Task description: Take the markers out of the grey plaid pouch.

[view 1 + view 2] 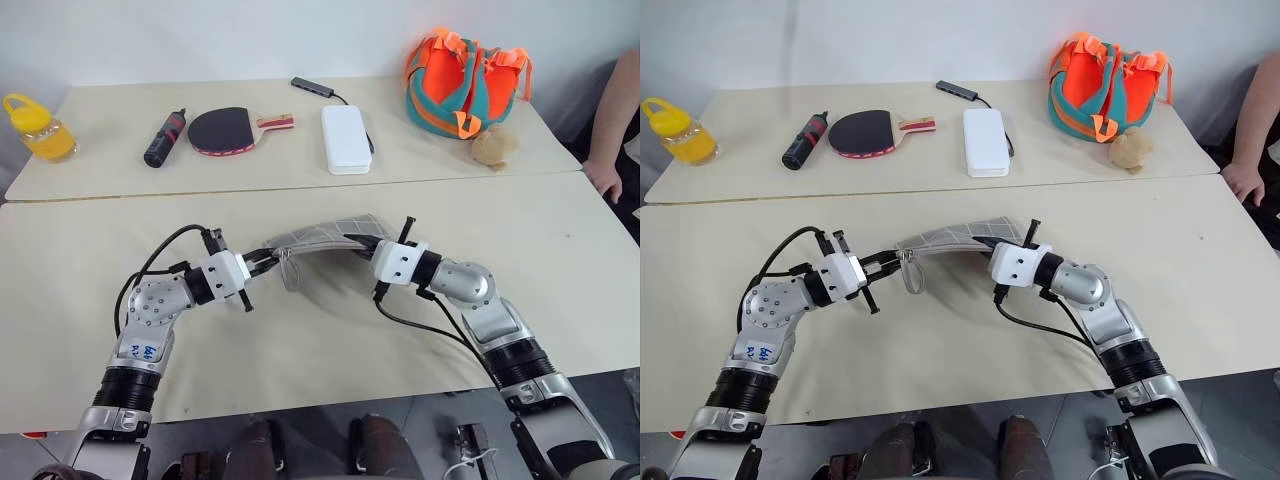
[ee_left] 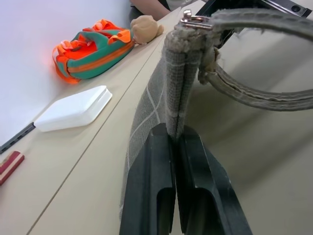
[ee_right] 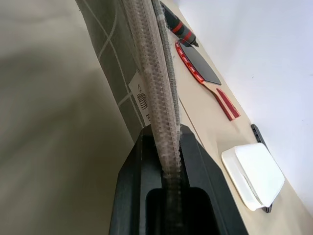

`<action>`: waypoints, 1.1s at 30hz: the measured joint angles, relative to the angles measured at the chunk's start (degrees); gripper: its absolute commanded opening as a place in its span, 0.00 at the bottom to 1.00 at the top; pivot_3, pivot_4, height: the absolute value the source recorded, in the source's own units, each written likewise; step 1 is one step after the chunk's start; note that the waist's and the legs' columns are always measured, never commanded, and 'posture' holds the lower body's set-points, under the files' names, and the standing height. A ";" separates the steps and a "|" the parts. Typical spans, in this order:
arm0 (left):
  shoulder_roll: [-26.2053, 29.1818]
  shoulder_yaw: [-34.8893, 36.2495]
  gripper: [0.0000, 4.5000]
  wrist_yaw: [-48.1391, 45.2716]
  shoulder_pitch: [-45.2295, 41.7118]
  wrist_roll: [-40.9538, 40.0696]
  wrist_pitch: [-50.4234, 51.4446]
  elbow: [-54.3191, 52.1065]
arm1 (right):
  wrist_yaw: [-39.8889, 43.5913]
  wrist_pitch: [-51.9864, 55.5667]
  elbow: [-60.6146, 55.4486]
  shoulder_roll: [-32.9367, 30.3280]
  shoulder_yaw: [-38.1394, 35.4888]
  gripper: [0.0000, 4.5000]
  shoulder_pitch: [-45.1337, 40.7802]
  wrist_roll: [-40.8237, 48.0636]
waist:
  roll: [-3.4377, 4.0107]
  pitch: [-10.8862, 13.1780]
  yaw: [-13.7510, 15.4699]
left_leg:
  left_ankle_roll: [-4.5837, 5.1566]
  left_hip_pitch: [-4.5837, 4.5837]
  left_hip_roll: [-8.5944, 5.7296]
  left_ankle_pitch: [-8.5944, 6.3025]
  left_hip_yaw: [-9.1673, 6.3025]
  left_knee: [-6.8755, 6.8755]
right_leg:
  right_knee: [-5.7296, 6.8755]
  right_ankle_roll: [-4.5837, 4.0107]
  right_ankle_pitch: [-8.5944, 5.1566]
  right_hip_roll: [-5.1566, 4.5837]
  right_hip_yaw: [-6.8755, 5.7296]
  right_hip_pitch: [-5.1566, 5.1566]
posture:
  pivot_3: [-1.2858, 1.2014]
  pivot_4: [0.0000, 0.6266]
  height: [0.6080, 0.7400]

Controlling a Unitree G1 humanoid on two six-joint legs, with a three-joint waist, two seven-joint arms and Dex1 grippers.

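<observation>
Grey plaid pouch (image 1: 322, 240) held up over the near table (image 1: 560, 270), stretched between both grippers, arched, middle highest. Left end pinched edge-on in left gripper (image 1: 262, 263): black fingers (image 2: 157, 196) pressed together on the folded fabric, no gap between them. Metal ring pull (image 2: 194, 19) at top of that end, with a grey loop strap hanging just beside it. Right end clamped in right gripper (image 1: 368, 251): fingers (image 3: 142, 196) nearly closed, zipper edge and fabric running through the narrow slot between them. White grid lines and a small white label visible on pouch side in right wrist view. Markers impossible to make out; pouch interior hidden.

Far table (image 1: 100, 110) butted against the near one, carrying a row of other items. Yellow bottle (image 1: 36, 128) at far left. Black-and-red cylinder (image 1: 165, 137) right of it, lying flat, just beside a table tennis paddle (image 1: 225, 130) with black face and red-striped handle. White hard case (image 1: 346, 138) near the middle, lying flat, with a dark cable hub (image 1: 313, 87) just behind it. Orange and teal bag (image 1: 462, 82) toward far right, upright, with a small tan plush toy (image 1: 493, 146) touching its near side. Person's hand (image 1: 603, 178) resting at right edge, by the seam between the tables.
</observation>
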 measured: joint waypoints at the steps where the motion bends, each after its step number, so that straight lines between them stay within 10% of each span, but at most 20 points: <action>1: 0.19 0.00 0.00 0.66 0.00 0.95 -0.52 0.03 | 0.78 0.57 -0.06 -0.08 -0.24 0.26 0.00 1.30 | 0.00 0.00 0.00 | 0.00 0.00 0.00 0.00 0.00 0.00 | 0.00 0.00 0.00 0.00 0.00 0.00 | 0.52 0.24 1.00; 5: 0.41 0.11 0.00 5.30 -0.02 5.28 -2.28 1.22 | 6.38 9.04 -5.34 -1.30 -2.55 0.56 1.20 10.20 | 0.00 0.00 0.13 | 0.01 0.00 0.00 0.00 -0.04 0.00 | 0.00 0.00 0.00 0.00 0.00 0.01 | 0.52 0.24 1.00; 17: -5.95 -5.05 0.00 15.12 0.39 15.52 1.60 -3.64 | 8.27 58.25 -38.79 -6.11 -9.74 0.56 8.99 45.58 | -0.01 -0.01 1.63 | 0.05 -0.02 -0.01 -0.03 -0.08 0.01 | -0.05 0.00 0.00 -0.02 -0.02 0.02 | 0.52 0.24 1.00; 33: -6.20 -7.72 0.00 15.13 1.04 16.05 6.31 -7.90 | -4.06 69.28 -41.70 2.63 -5.93 0.56 13.84 44.80 | -0.02 -0.01 1.63 | 0.06 -0.03 -0.01 -0.03 -0.06 0.02 | -0.07 0.00 0.00 -0.01 -0.02 0.02 | 0.52 0.24 1.00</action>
